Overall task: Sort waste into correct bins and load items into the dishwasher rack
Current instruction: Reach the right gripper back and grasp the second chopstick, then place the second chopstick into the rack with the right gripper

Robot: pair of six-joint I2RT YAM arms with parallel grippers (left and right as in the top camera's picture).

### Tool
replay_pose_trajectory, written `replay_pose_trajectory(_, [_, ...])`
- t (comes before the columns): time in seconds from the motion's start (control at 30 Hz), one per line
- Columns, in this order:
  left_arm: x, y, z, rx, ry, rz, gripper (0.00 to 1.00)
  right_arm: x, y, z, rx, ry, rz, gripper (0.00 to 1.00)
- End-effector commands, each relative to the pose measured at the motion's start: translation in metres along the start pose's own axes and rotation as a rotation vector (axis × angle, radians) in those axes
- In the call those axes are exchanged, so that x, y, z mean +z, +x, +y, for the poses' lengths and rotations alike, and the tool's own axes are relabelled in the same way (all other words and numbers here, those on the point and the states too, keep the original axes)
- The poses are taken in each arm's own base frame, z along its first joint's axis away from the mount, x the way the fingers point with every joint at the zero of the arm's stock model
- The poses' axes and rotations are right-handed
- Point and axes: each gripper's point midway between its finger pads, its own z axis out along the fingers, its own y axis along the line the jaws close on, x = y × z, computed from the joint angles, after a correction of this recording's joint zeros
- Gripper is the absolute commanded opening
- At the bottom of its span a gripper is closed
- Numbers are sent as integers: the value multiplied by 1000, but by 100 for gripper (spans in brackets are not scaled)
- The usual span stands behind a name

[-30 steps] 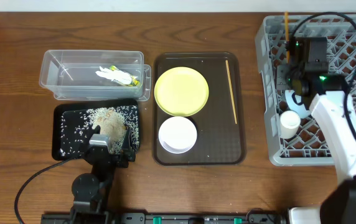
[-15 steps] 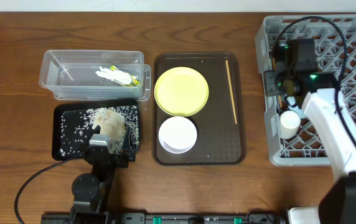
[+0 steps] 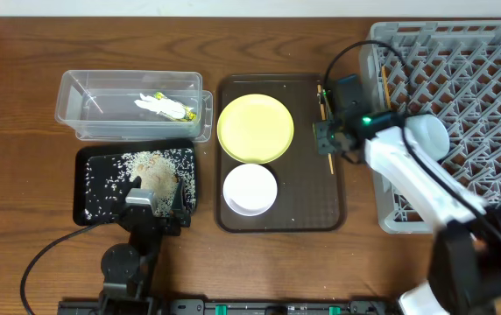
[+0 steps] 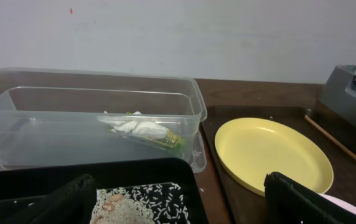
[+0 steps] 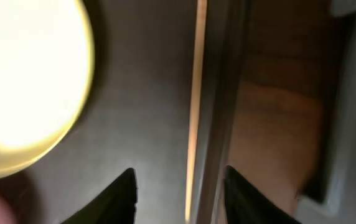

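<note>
My right gripper is open, low over the right edge of the dark brown serving tray. Its fingers straddle a wooden chopstick lying there. A yellow plate and a white bowl sit on the same tray. The clear tub holds the white tissue and the snack wrapper. The black tray holds rice scraps. My left gripper is open and empty at the black tray's near edge.
The grey dishwasher rack stands at the right, with a pale round bowl in it and a thin chopstick upright near its left wall. My right arm lies across the rack's front left corner. Bare wooden table surrounds the bins.
My right arm has swung left out of the rack and come down over the chopstick on the brown tray. The left arm has not moved.
</note>
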Motion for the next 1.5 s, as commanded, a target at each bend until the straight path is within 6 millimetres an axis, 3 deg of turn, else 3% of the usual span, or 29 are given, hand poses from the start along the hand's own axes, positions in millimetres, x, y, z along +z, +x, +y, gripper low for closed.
replay_pose_trajectory(0.0, [2,15,1,15,1,35,88,32,12,-7,13,41,54,38])
replay_pose_trajectory(0.23, [2,15,1,15,1,35,88,73,30,-2,15,17,127,31])
replay_pose_trajectory(0.3, [2,15,1,15,1,35,88,78,36,-3,14,24,152,20])
replay_pose_trajectory(0.37, [2,15,1,15,1,35,88,78,41,-4,12,24,170,3])
replay_pose_trajectory(0.4, [2,15,1,15,1,35,88,76,42,-4,12,26,178,1])
replay_pose_trajectory(0.53, [2,15,1,15,1,35,88,50,30,2,17,-13,161,1])
replay_pose_trajectory(0.63, [2,15,1,15,1,35,88,14,8,5,-58,-92,93,1])
replay_pose_trajectory(0.7, [2,15,1,15,1,35,88,-13,-6,-3,-69,-108,37,1])
replay_pose_trajectory(0.87, [2,15,1,15,1,35,88,-82,-43,-55,33,-72,-158,1])
replay_pose_trajectory(1.0, [2,15,1,15,1,35,88,-102,-56,-106,138,-15,-243,1])
replay_pose_trajectory(1.13, [2,15,1,15,1,35,88,-95,-61,-136,165,23,-262,1])
replay_pose_trajectory(1.47, [2,15,1,15,1,35,88,-26,-68,-141,94,36,-204,1])
